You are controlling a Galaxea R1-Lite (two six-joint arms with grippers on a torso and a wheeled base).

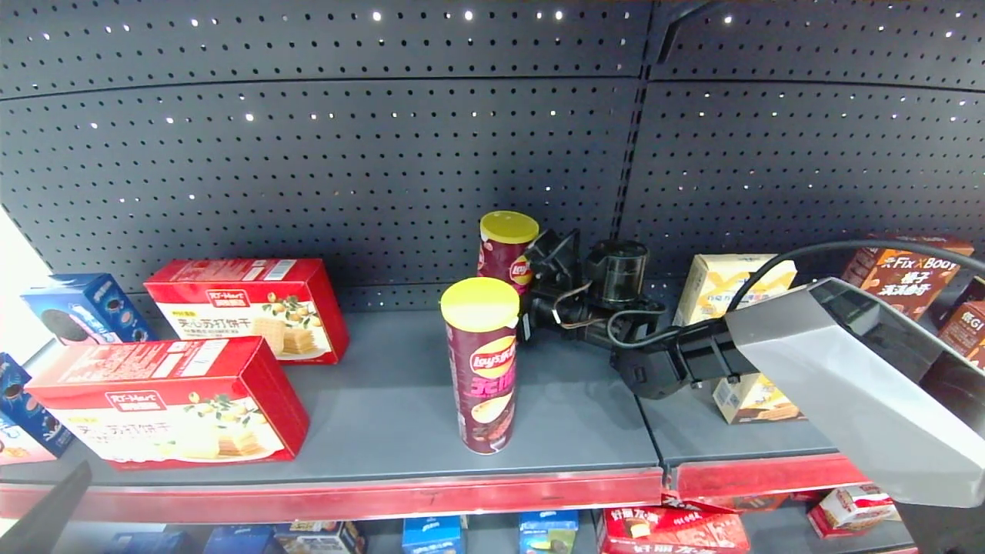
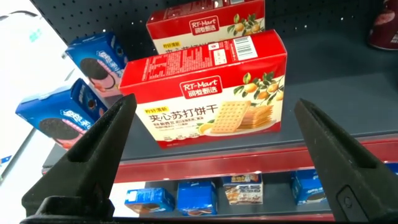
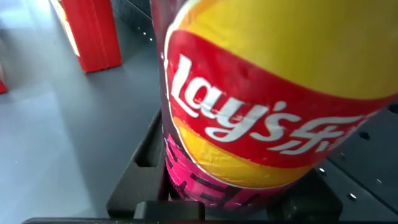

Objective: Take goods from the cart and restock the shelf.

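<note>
While the right pincer (image 1: 536, 271) reaches in from the right, it's clamped on the far chip can (image 1: 508, 248), upright at the back of the shelf (image 1: 385, 408) near the pegboard. The can's maroon and yellow label sits close between the fingers in the right wrist view. The near chip can (image 1: 482, 362) stands upright just in front of it, by the shelf's front edge, apart from the pincer. The left pincer (image 2: 214, 106) is spread wide with nothing in it, hovering in front of the near red cracker box (image 2: 208, 93) at the shelf's left. A second red cracker box (image 1: 248, 306) is behind that. Blue cookie boxes (image 2: 81, 93) are further left.
</note>
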